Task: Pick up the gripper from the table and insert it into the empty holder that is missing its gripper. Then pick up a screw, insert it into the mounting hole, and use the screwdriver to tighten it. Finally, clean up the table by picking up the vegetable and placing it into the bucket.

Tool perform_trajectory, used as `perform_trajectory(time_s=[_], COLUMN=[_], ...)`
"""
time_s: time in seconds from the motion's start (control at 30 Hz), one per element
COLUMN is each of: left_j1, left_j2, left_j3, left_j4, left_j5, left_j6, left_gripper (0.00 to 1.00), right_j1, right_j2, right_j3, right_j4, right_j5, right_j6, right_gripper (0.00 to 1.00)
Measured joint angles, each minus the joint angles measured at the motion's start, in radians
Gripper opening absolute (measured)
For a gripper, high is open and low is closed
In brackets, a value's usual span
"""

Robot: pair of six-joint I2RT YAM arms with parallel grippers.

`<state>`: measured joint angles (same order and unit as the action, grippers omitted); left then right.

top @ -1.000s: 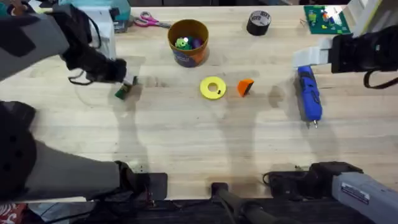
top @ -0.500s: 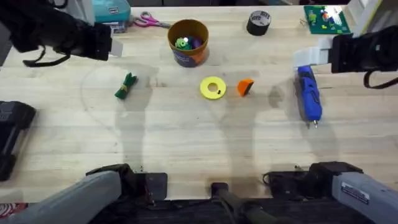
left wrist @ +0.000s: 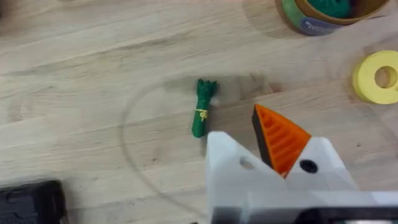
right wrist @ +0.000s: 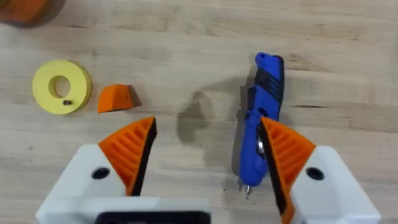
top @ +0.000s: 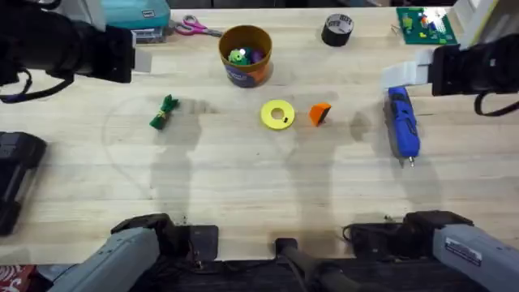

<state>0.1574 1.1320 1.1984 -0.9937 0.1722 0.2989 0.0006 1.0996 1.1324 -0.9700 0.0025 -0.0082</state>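
Observation:
The small orange gripper [top: 320, 113] [right wrist: 117, 98] lies on the table just right of a yellow disc [top: 277, 114]. The holder [left wrist: 230, 162] is the bare white finger mount on my left gripper [top: 138, 58] [left wrist: 250, 134], whose other finger carries an orange pad [left wrist: 280, 137]. This gripper is shut and empty, hovering at the back left above the green vegetable [top: 164, 113] [left wrist: 202, 107]. A small dark screw [right wrist: 66, 102] rests on the disc. The blue screwdriver [top: 403, 123] [right wrist: 261, 124] lies under my open right gripper [top: 408, 73] [right wrist: 208, 140]. The orange bucket [top: 246, 55] stands at the back centre.
A black tape roll [top: 337, 29], scissors [top: 195, 27] and a green board [top: 422, 24] line the far edge. A teal box [top: 138, 15] sits at the back left. A black device [top: 16, 174] [left wrist: 28, 202] lies at the table's left edge.
My left arm has pulled away from the vegetable, up and toward the back left. The vegetable stayed on the table. The right arm has not moved.

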Motion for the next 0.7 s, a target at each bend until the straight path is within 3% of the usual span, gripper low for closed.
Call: perform_trajectory(time_s=[0.03, 0.23, 0.3, 0.57, 0.7], left_j1=[0.0, 0.0, 0.0, 0.0, 0.0], left_j2=[0.0, 0.0, 0.0, 0.0, 0.0], left_j3=[0.0, 0.0, 0.0, 0.0, 0.0], left_j4=[-0.001, -0.002, -0.003, 0.003, 0.059], left_j5=[0.0, 0.0, 0.0, 0.0, 0.022], left_j6=[0.0, -0.004, -0.006, -0.007, -0.008], left_gripper=[0.034, 0.933, 0.981, 0.986, 0.985], right_j1=[0.0, 0.0, 0.0, 0.0, 0.0], right_j2=[0.0, 0.0, 0.0, 0.0, 0.0], right_j3=[0.0, 0.0, 0.0, 0.0, 0.0], right_j4=[0.0, -0.001, -0.001, -0.003, -0.003], right_j5=[0.0, 0.0, 0.0, 0.0, 0.0], right_j6=[0.0, 0.0, 0.0, 0.0, 0.0], right_gripper=[0.998, 0.998, 0.998, 0.998, 0.998])
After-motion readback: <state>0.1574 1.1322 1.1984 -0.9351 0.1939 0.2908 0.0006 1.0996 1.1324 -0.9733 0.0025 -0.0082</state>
